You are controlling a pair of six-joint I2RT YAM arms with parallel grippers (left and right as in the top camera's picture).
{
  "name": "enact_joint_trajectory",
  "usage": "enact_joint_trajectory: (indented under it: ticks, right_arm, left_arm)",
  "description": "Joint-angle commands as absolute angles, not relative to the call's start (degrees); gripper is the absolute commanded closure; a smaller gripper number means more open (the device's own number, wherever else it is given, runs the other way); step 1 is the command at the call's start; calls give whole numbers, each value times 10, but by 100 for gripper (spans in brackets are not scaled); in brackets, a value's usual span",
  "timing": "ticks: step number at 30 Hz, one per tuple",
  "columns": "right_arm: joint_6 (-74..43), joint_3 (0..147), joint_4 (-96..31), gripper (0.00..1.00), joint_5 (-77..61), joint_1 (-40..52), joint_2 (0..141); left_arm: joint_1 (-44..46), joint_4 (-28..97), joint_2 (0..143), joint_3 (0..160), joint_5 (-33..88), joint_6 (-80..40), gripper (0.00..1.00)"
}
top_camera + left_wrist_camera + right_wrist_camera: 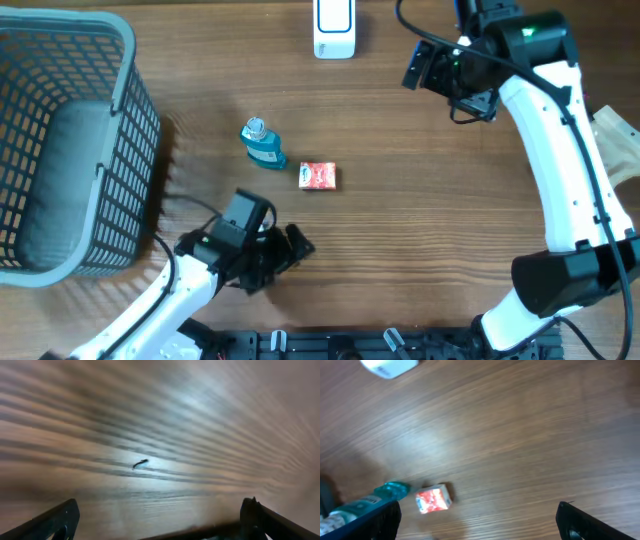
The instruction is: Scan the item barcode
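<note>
In overhead alone: grey basket (135, 150), L of bottle (262, 143).

The table (420, 210) is brown wood with darker grain lines. The basket (128, 70) is grey, with a grid pattern. The bottle (263, 146) is teal blue, the small box (319, 176) red with white, the scanner (333, 28) white.

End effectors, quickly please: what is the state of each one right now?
Left black two-finger end effector: open, holding nothing.
Right black two-finger end effector: open, holding nothing.
</note>
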State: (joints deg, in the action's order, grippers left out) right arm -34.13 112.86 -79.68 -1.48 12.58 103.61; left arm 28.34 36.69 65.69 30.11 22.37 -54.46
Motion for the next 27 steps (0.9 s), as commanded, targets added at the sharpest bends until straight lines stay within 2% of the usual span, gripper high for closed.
enact_joint_trajectory:
  ticks: [1, 6, 10, 14, 19, 27]
  right_arm:
    - [-331, 1128, -820, 0, 37, 124, 1033]
    - [-299, 1128, -834, 0, -9, 140, 1044]
    - [-283, 1127, -832, 0, -14, 211, 1098]
    - [-270, 1127, -831, 0, -27, 277, 1156]
    - [-269, 1088, -759, 0, -25, 345, 1221]
    - [-255, 1079, -692, 0, -29, 376, 1282]
  left_arm:
    - [329, 459, 613, 467, 46, -496, 0]
    - [309, 549, 620, 711, -3, -328, 0]
    - [236, 586, 631, 844, -50, -255, 0]
    - [180, 583, 630, 859, -55, -207, 0]
    - [130, 579, 630, 859, -59, -196, 0]
    - [125, 579, 639, 859, -112, -182, 0]
